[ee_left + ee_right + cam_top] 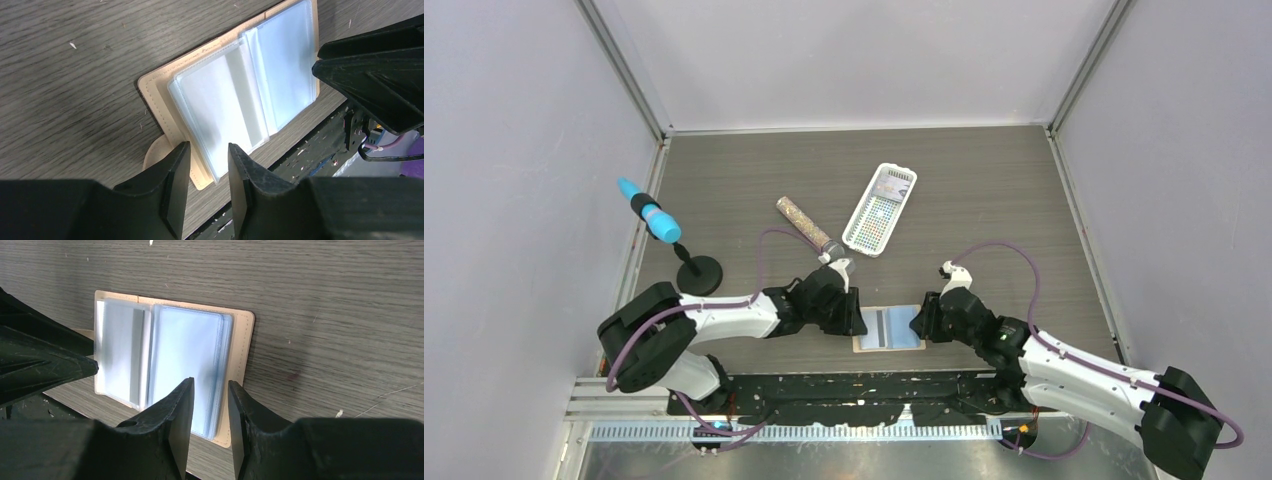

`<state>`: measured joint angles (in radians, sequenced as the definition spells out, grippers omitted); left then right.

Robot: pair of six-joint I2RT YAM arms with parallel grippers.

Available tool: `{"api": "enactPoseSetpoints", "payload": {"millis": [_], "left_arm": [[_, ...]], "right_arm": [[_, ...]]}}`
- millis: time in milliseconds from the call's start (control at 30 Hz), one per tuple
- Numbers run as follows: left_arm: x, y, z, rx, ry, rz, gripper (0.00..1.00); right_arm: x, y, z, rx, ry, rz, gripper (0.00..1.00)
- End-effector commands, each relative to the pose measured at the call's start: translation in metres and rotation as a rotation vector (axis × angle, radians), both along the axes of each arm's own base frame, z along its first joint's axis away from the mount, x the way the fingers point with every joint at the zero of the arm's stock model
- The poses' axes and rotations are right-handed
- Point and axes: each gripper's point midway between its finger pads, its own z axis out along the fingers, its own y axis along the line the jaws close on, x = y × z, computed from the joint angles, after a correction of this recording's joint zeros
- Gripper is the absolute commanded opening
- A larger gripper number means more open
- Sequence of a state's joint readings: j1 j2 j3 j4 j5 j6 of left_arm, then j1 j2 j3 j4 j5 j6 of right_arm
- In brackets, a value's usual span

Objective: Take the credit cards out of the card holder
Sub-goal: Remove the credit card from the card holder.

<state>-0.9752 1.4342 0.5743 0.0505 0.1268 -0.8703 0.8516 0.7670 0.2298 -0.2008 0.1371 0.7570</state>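
The left pincer (209,172) has its jaws narrowly parted, poised over the left edge of the card holder (155,87), with a corner of a clear pocket showing in the gap. It is not clamped on anything that I can see. The right pincer (210,407) is likewise narrowly parted, over the stacked pockets at the right edge and holding nothing.

Between them the holder lies open and flat on the counter (984,200), close to its near edge. The credit cards (185,350) sit inside the pockets, and the dark stripe of one shows in the left leaf. No card lies loose on the counter.

By my judgement the holder is opened and every card remains to be drawn out.
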Motion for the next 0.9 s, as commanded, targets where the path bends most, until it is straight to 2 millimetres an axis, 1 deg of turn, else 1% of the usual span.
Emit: {"api": "enactPoseSetpoints", "payload": {"millis": [0, 133, 167, 300, 433, 533, 700, 867], "left_arm": [[0.008, -0.005, 0.004, 0.003, -0.037, -0.002, 0.36], [0.007, -0.006, 0.003, -0.001, -0.032, -0.004, 0.36], [0.007, -0.006, 0.003, -0.002, -0.031, -0.004, 0.35], [0.004, -0.010, 0.003, -0.021, -0.017, -0.018, 0.23], [0.000, -0.017, 0.009, -0.078, -0.003, -0.032, 0.13], [-0.002, -0.022, 0.019, -0.125, -0.009, -0.044, 0.00], [-0.001, -0.027, 0.038, -0.185, -0.039, -0.054, 0.00], [0.000, -0.033, 0.052, -0.237, -0.063, -0.065, 0.00]], "right_arm": [[0.009, 0.005, 0.014, 0.019, -0.045, -0.005, 0.38], [0.009, 0.005, 0.012, 0.016, -0.041, -0.005, 0.38], [0.008, 0.005, 0.011, 0.016, -0.039, -0.006, 0.38], [0.008, 0.005, 0.009, 0.018, -0.037, -0.006, 0.38], [0.007, 0.005, 0.008, 0.021, -0.034, -0.006, 0.38], [0.007, 0.006, 0.008, 0.025, -0.033, -0.004, 0.38], [0.006, 0.008, 0.007, 0.037, -0.026, 0.000, 0.38], [0.005, 0.013, 0.006, 0.055, -0.017, 0.012, 0.38]]}}
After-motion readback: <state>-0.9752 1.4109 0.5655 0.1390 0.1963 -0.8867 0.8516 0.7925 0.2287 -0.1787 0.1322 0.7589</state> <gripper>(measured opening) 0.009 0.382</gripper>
